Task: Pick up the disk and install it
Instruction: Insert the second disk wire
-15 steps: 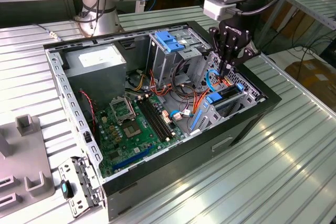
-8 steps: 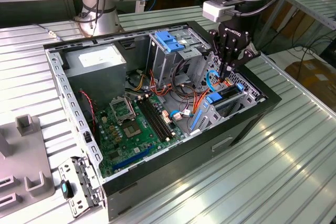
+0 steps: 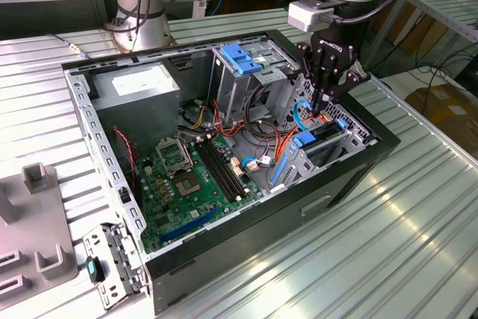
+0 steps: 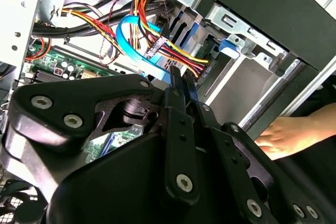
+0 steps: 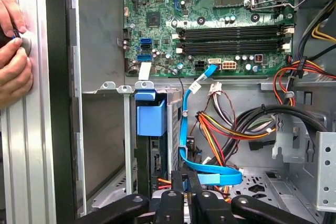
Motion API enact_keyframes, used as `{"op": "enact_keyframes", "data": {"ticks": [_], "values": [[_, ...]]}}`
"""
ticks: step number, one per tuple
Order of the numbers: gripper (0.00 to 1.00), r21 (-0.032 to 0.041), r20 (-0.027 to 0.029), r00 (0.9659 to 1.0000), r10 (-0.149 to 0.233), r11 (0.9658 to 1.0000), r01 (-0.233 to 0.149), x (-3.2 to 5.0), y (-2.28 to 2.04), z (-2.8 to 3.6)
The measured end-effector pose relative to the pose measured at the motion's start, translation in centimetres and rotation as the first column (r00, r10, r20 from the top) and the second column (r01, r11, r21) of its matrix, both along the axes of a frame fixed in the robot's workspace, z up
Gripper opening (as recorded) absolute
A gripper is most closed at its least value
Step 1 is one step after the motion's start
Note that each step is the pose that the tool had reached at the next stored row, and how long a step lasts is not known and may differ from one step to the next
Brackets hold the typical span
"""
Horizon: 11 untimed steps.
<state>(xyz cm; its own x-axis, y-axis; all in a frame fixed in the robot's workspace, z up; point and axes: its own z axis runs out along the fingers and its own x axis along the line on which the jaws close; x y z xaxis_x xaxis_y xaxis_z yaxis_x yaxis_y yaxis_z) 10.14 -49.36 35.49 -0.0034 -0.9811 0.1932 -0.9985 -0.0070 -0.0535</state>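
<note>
Exterior view, one end effector [image 3: 326,104], one disk [image 3: 315,138], one case [image 3: 246,259].

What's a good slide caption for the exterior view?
Robot gripper lowered into the open computer case, above the blue-framed disk in its bay.

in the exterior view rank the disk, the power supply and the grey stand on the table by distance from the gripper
1. The disk, in its bay just below the gripper.
2. The power supply, at the case's far corner, toward the exterior view's left.
3. The grey stand, outside the case at the exterior view's far left.
</note>
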Motion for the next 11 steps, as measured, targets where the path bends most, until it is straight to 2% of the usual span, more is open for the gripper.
{"op": "enact_keyframes", "data": {"ticks": [3,4,5,6,11], "values": [[0.18,0.0000,0.0000,1.0000,0.000,1.0000,0.000,0.00,0.00,-0.01],[0.25,0.0000,0.0000,1.0000,0.000,1.0000,0.000,0.00,0.00,-0.01],[0.25,0.0000,0.0000,1.0000,0.000,1.0000,0.000,0.00,0.00,-0.01],[0.31,0.0000,0.0000,1.0000,0.000,1.0000,0.000,0.00,0.00,-0.01],[0.31,-0.0010,-0.0001,1.0000,0.000,1.0000,0.000,0.00,0.00,-0.54]]}}
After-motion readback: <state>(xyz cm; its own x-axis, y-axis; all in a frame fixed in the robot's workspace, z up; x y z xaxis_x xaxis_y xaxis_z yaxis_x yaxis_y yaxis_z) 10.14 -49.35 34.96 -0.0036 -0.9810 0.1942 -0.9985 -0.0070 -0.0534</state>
